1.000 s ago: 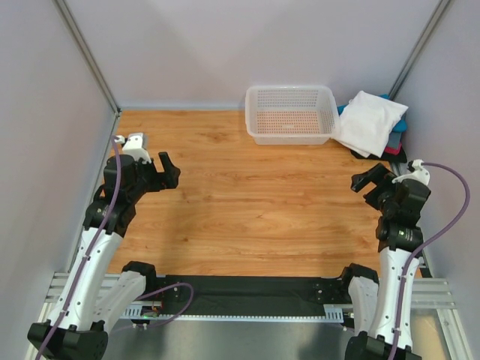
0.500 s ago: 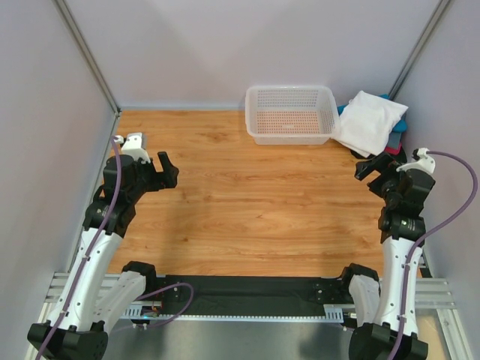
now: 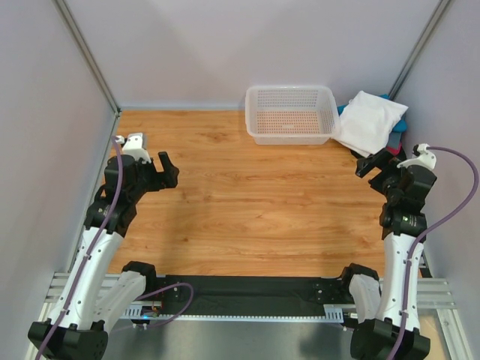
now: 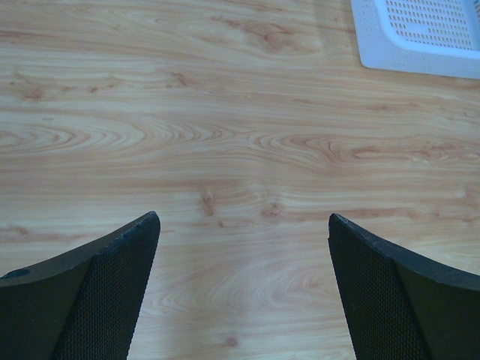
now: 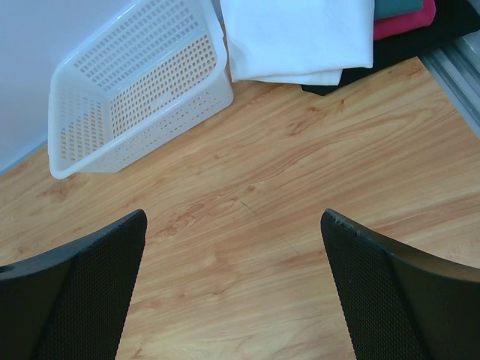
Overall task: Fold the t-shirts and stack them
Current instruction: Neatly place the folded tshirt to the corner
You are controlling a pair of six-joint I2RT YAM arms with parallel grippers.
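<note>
The t-shirts lie in a folded stack at the back right corner of the table. A white t-shirt (image 3: 369, 121) is on top, with teal, red and black ones under it. In the right wrist view the red (image 5: 409, 21) and black (image 5: 457, 26) shirts stick out to the right of the white one. My right gripper (image 3: 375, 162) (image 5: 232, 217) hangs open just in front of the stack, with nothing between its fingers. At the left side of the table my left gripper (image 3: 169, 171) (image 4: 244, 217) is open over bare wood, holding nothing.
A white plastic mesh basket (image 3: 291, 137) (image 5: 150, 112) (image 4: 375, 52) stands at the back, just left of the stack. Grey walls close in the wooden table (image 3: 247, 195) on three sides. A metal rail (image 5: 457, 71) runs along the right edge.
My right arm has swung back and to the right, towards the stack of shirts. The left arm and the shirts have not moved.
</note>
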